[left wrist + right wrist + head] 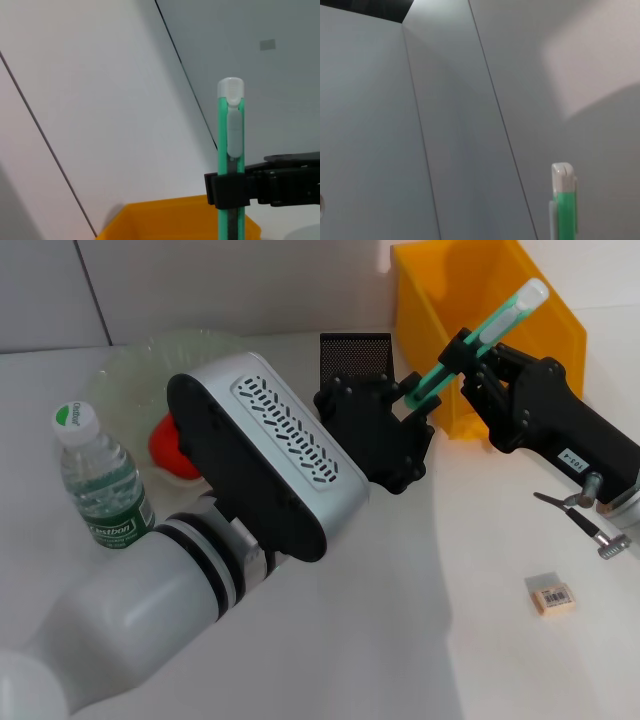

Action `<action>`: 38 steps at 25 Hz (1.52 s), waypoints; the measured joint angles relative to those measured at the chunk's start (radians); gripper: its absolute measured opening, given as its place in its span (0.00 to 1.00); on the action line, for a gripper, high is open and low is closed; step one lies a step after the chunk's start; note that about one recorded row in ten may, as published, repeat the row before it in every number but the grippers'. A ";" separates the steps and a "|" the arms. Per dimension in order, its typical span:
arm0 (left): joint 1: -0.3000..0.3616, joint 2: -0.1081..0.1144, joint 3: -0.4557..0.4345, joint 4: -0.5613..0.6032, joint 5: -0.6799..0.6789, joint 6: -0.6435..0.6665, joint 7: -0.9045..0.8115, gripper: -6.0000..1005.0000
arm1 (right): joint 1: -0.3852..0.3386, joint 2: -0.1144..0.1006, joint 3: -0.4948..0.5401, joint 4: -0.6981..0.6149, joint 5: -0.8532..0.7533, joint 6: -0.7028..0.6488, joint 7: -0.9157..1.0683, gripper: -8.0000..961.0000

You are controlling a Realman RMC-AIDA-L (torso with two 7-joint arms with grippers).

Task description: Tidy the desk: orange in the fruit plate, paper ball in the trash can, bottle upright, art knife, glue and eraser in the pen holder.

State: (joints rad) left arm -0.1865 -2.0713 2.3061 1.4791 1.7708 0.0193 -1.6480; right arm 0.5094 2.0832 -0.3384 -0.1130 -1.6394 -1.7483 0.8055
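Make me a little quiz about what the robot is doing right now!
1. True or false: the bottle stands upright.
2. What is the right hand gripping? A) paper ball B) art knife C) glue
3. Fill the gap: the eraser lies on the ____.

Key: 1 true. 2 B, the hand holds the green knife up in front of the yellow bin. 3 table.
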 joint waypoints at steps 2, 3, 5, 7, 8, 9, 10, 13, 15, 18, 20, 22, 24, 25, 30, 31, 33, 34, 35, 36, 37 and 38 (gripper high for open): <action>0.000 -0.001 0.001 -0.001 0.001 0.001 0.001 0.22 | -0.001 0.001 0.003 0.000 0.000 0.001 -0.006 0.11; 0.000 -0.001 0.002 -0.002 0.002 0.000 0.002 0.22 | -0.002 0.001 0.005 0.000 0.000 0.002 -0.008 0.11; 0.000 -0.002 0.006 -0.004 0.005 -0.001 0.007 0.22 | -0.002 0.002 0.006 0.000 0.000 0.005 -0.009 0.10; 0.001 -0.002 0.009 -0.004 0.006 0.001 0.008 0.22 | -0.002 0.002 0.009 0.000 0.002 0.008 -0.009 0.10; 0.001 -0.002 0.011 -0.004 0.006 0.002 0.008 0.23 | -0.002 0.002 0.009 0.000 0.002 0.011 -0.009 0.10; 0.001 -0.002 0.012 -0.004 0.006 0.003 0.008 0.23 | -0.002 0.002 0.010 0.000 0.003 0.015 -0.010 0.10; 0.001 -0.002 0.012 -0.004 0.006 0.003 0.008 0.23 | -0.002 0.002 0.010 0.000 0.003 0.015 -0.010 0.10; 0.001 -0.001 0.010 -0.003 0.007 0.011 0.008 0.23 | -0.002 0.002 0.011 0.000 0.004 0.020 -0.010 0.10; 0.002 0.000 0.007 -0.001 0.006 0.019 0.005 0.27 | -0.004 0.002 0.014 0.000 0.010 0.019 -0.011 0.10; 0.017 0.001 -0.019 0.016 -0.001 0.060 0.000 0.41 | -0.012 0.001 0.024 -0.001 0.035 0.013 -0.014 0.10; 0.033 0.002 -0.050 0.031 -0.005 0.100 -0.001 0.50 | -0.017 0.000 0.027 -0.001 0.061 0.013 -0.018 0.09; 0.047 0.005 -0.098 0.054 -0.025 0.169 -0.001 0.59 | -0.020 -0.001 0.027 -0.004 0.087 0.020 -0.022 0.09; 0.056 0.006 -0.222 0.077 -0.112 0.365 0.026 0.68 | -0.020 -0.001 0.027 -0.007 0.092 0.023 -0.022 0.09; 0.056 0.006 -0.222 0.077 -0.112 0.365 0.026 0.71 | -0.021 -0.001 0.027 -0.010 0.098 0.026 -0.023 0.09; 0.059 0.004 -0.512 -0.055 -0.519 0.933 0.347 0.78 | -0.019 -0.003 0.026 -0.022 0.103 0.029 -0.028 0.09; 0.058 0.004 -0.554 -0.110 -0.600 1.043 0.434 0.78 | -0.018 -0.003 0.026 -0.025 0.103 0.028 -0.033 0.09; 0.054 0.003 -0.616 -0.233 -0.707 1.205 0.582 0.77 | -0.015 -0.002 0.025 -0.026 0.103 0.022 -0.040 0.09; 0.052 0.003 -0.641 -0.307 -0.754 1.272 0.653 0.77 | -0.009 -0.002 0.026 -0.027 0.104 0.020 -0.047 0.09; 0.052 0.002 -0.655 -0.357 -0.779 1.306 0.703 0.77 | -0.009 -0.002 0.026 -0.027 0.104 0.020 -0.047 0.09; 0.051 0.002 -0.666 -0.415 -0.806 1.334 0.758 0.77 | -0.006 -0.001 0.026 -0.026 0.109 0.020 -0.056 0.09; 0.052 0.001 -0.671 -0.471 -0.827 1.351 0.816 0.77 | -0.001 0.000 0.026 -0.024 0.116 0.020 -0.072 0.09; 0.053 0.000 -0.671 -0.521 -0.853 1.355 0.875 0.77 | 0.006 0.001 0.026 -0.019 0.124 0.021 -0.092 0.09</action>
State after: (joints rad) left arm -0.1334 -2.0711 1.6347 0.9578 0.9181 1.3743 -0.7730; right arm 0.5150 2.0847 -0.3120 -0.1320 -1.5157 -1.7273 0.7139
